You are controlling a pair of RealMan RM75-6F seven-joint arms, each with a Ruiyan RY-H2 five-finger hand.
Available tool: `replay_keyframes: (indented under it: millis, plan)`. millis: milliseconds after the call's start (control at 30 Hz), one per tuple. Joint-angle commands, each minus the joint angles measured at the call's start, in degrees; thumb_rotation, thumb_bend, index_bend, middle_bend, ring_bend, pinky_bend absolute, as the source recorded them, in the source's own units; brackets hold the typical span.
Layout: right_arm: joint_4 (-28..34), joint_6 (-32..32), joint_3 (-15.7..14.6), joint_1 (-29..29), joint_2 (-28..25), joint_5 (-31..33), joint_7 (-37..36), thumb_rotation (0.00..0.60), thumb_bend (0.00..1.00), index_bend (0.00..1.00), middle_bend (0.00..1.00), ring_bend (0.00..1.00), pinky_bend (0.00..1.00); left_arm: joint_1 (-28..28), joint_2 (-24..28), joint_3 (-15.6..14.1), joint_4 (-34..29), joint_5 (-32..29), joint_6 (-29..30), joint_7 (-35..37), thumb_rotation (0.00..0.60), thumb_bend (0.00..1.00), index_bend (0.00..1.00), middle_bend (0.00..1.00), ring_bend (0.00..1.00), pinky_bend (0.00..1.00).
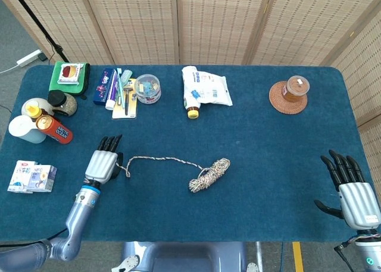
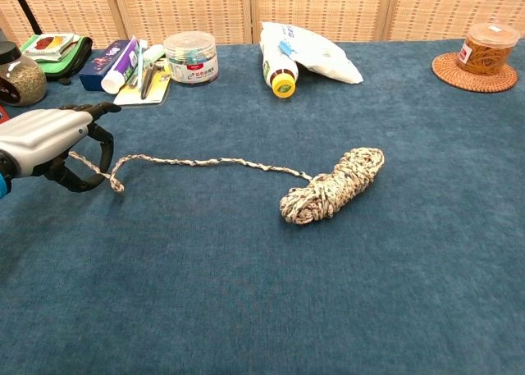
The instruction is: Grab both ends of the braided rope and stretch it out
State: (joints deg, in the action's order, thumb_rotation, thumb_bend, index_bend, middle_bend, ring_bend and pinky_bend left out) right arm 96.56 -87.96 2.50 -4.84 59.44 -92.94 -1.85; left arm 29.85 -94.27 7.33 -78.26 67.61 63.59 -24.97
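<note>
Speckled braided rope [image 2: 246, 163], far end bundled, my left hand [image 2: 45, 137] gripping its loose end, right hand [image 1: 351, 185] spread holding nothing, bottle [image 2: 281, 70] beyond on counter [image 2: 246, 293]

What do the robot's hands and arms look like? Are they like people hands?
A bit like them! The left hand and the right hand each have a ridged silver-grey back and black fingers. The left hand has a bright blue ring at its wrist, and behind that the arm is smooth blue-grey. Little of the right arm shows.
</note>
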Motion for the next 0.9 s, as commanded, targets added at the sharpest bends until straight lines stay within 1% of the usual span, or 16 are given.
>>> replay_keyframes:
  millis: [33,200,367,467,600,667,767,900]
  plan:
    - [-0.06,0.34,-0.04,-0.11,0.03,0.16,-0.02,0.600,0.00,0.00,0.00,0.00,0.00,-0.06,0.96,0.24,-1.28,0.27,0.47,0.26,0.600,0.38,0.63,0.00,0.00,0.00]
    - [-0.10,1.55,-0.29,-0.55,0.09,0.35,-0.55,0.600,0.00,0.00,0.00,0.00,0.00,-0.19,3.48,0.91,-4.44,0.93,1.60,0.61,0.600,0.38,0.63,0.00,0.00,0.00]
    - [-0.42,6.66,-1.00,-3.03,-0.93,0.27,-3.10,0.600,0.00,0.00,0.00,0.00,0.00,0.35,7.94,2.61,-9.40,1.38,2.88,-0.85,0.600,0.38,0.63,0.00,0.00,0.00]
    - [-0.48,9.64,-1.34,-4.76,-2.02,-0.22,-4.69,0.600,0.00,0.00,0.00,0.00,0.00,0.70,9.39,3.28,-11.20,1.11,3.05,-1.51,0.600,0.38,0.63,0.00,0.00,0.00]
    - [-0.67,16.07,-1.61,-9.56,-4.25,-2.37,-9.31,0.600,0.00,0.00,0.00,0.00,0.00,1.28,11.68,4.62,-14.09,0.63,3.50,-2.13,0.600,0.38,0.63,0.00,0.00,0.00]
    - [-1.06,17.98,-1.15,-11.69,-4.57,-3.41,-9.27,0.600,0.00,0.01,0.00,0.00,0.00,1.44,12.52,5.01,-15.15,0.48,3.75,-2.32,0.600,0.38,0.63,0.00,0.00,0.00]
    - [-2.35,22.36,0.14,-16.37,-3.29,-4.68,-8.58,0.600,0.00,0.03,0.00,0.00,0.00,1.59,13.90,5.41,-16.72,0.27,4.28,-2.84,0.600,0.38,0.63,0.00,0.00,0.00]
    - [-4.23,28.49,0.07,-21.37,-1.35,-5.96,-8.55,0.600,0.00,0.04,0.00,0.00,0.00,1.81,14.57,5.36,-17.34,-0.15,4.35,-3.11,0.600,0.38,0.63,0.00,0.00,0.00]
